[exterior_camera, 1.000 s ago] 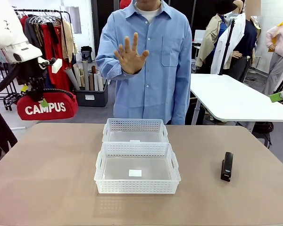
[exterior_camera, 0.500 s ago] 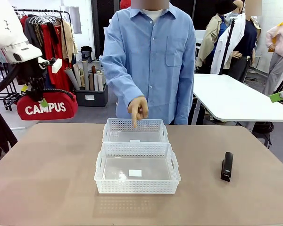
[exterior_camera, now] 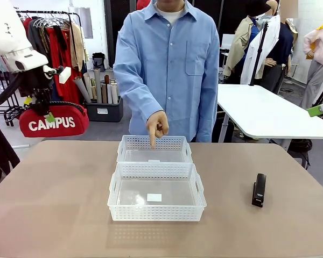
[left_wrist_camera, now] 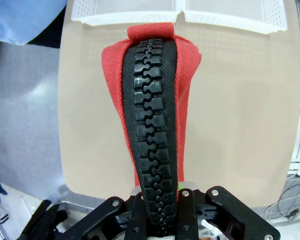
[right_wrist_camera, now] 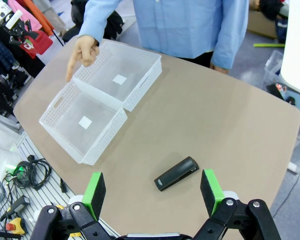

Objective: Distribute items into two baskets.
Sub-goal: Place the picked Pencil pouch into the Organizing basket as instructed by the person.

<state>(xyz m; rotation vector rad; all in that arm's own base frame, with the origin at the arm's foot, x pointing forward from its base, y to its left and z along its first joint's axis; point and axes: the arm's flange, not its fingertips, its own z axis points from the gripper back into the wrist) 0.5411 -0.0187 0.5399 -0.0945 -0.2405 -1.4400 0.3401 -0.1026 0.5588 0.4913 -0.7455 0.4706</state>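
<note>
Red pouch [exterior_camera: 53, 122] hangs by its black zip strap [left_wrist_camera: 152, 130] from my left jaws, clamped shut on it, high over the table's [exterior_camera: 54, 209] left side; the person's hand [exterior_camera: 158, 124] points down into the far basket [exterior_camera: 134, 142], so I judge that's the target; I'd centre over it, clear of the finger, and lower before releasing; stapler [exterior_camera: 259, 190] lies right of the near basket [exterior_camera: 156, 214], right jaws wide open above it.

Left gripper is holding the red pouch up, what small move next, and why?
Probably swing the left gripper, shut on the red zippered CAMPUS pouch, toward the far white lattice plastic basket: the person's hand points a finger down at it.
</note>
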